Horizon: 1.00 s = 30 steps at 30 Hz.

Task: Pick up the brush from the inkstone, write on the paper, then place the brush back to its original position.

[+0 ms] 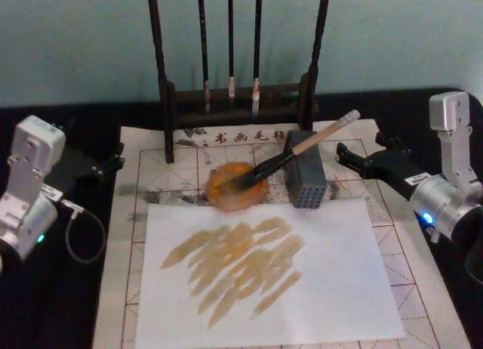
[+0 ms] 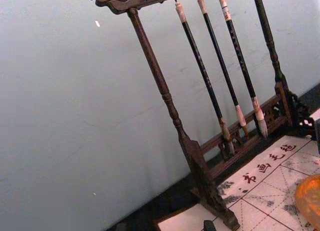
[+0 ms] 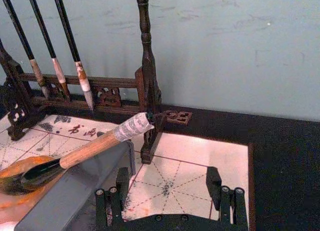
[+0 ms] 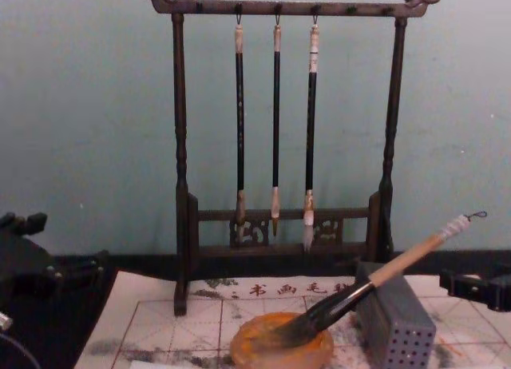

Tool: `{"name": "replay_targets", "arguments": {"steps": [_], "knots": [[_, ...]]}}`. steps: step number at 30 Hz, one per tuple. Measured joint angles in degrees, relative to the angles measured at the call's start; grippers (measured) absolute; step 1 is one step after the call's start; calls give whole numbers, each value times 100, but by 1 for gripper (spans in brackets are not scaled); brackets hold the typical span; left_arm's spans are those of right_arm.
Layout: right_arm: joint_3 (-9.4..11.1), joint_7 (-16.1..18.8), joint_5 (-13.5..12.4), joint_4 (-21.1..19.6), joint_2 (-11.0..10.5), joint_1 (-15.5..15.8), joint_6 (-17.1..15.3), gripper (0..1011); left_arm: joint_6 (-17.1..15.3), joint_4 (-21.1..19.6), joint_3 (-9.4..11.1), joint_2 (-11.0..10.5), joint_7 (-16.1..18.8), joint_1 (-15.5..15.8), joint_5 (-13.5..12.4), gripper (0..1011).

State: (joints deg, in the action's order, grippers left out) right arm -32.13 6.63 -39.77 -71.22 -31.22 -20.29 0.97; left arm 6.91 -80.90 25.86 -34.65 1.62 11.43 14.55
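A large gridded paper (image 1: pixel 151 168) with red lines and a row of printed characters covers the middle of the dark table (image 1: pixel 45 288), and a plain white sheet (image 1: pixel 332 288) streaked with tan strokes lies on its near part. Behind the paper stands a dark wooden rack (image 4: pixel 180 185) with three thin brushes (image 4: pixel 275 121) hanging from its top bar. The left gripper (image 1: pixel 113 162) rests at the left edge of the paper, well apart from the dish; its fingers are open. The right gripper (image 1: pixel 361 159) sits at the paper's right side, just beside the grey block, its fingers spread and holding nothing. The grey perforated block (image 1: pixel 305 180) lies lengthwise on the paper, just right of the inkstone. The brush (image 1: pixel 302 148) lies tilted, its black bristles down in the inkstone, its tan handle leaning across the top of the block, and its whitish end raised toward the right. The round orange inkstone (image 1: pixel 226 192) sits on the gridded paper, at the far edge of the white sheet.
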Motion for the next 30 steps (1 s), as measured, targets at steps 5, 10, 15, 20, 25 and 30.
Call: {"name": "replay_targets", "arguments": {"steps": [5, 10, 15, 20, 25, 30], "knots": [[-4, -2, 1, -7, -7, 0, -1, 1002, 0, 0, 0, 0, 0, 0, 0, 1001], [-7, -4, 2, -10, -9, 0, -3, 1003, 0, 0, 0, 0, 0, 0, 0, 1001], [-10, -4, 4, -14, -13, 0, -6, 1002, 0, 0, 0, 0, 0, 0, 1, 1001], [-10, -4, 6, -17, -15, 0, -7, 1002, 0, 0, 0, 0, 0, 0, 0, 1001], [-10, -4, 9, -18, -18, 0, -9, 1002, 0, 0, 0, 0, 0, 0, 0, 1001], [-10, -4, 10, -18, -18, 0, -10, 1002, 0, 0, 0, 0, 0, 0, 0, 1001]]}}
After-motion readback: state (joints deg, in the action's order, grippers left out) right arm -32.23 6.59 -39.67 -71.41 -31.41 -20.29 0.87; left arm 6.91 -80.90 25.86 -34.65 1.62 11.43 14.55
